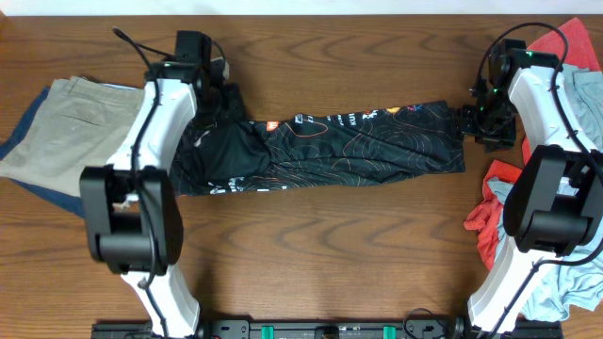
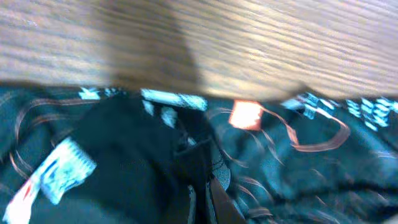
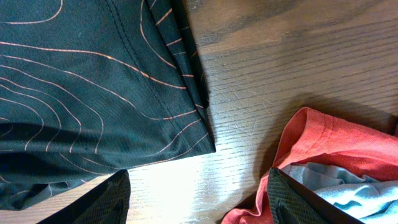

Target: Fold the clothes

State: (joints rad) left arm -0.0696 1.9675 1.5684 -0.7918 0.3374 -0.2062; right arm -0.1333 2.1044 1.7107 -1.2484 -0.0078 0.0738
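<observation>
The black jersey [image 1: 339, 141] with thin orange contour lines and white lettering lies stretched in a long band across the table. My left gripper [image 1: 221, 94] is at its upper left end; in the left wrist view its fingers [image 2: 202, 202] are pressed together on a bunched fold of the jersey [image 2: 298, 174], next to a small orange patch [image 2: 245, 115]. My right gripper [image 1: 476, 122] is at the jersey's right edge. In the right wrist view its fingers [image 3: 199, 199] are spread wide over bare wood, with the jersey's hem [image 3: 74, 93] just beyond them.
Tan khaki trousers [image 1: 66, 127] lie at the left on a dark blue garment. A pile of red [image 1: 490, 217] and light-blue [image 1: 565, 273] garments fills the right edge, and shows close to my right finger [image 3: 336, 137]. A black rail [image 1: 330, 245] runs along the front.
</observation>
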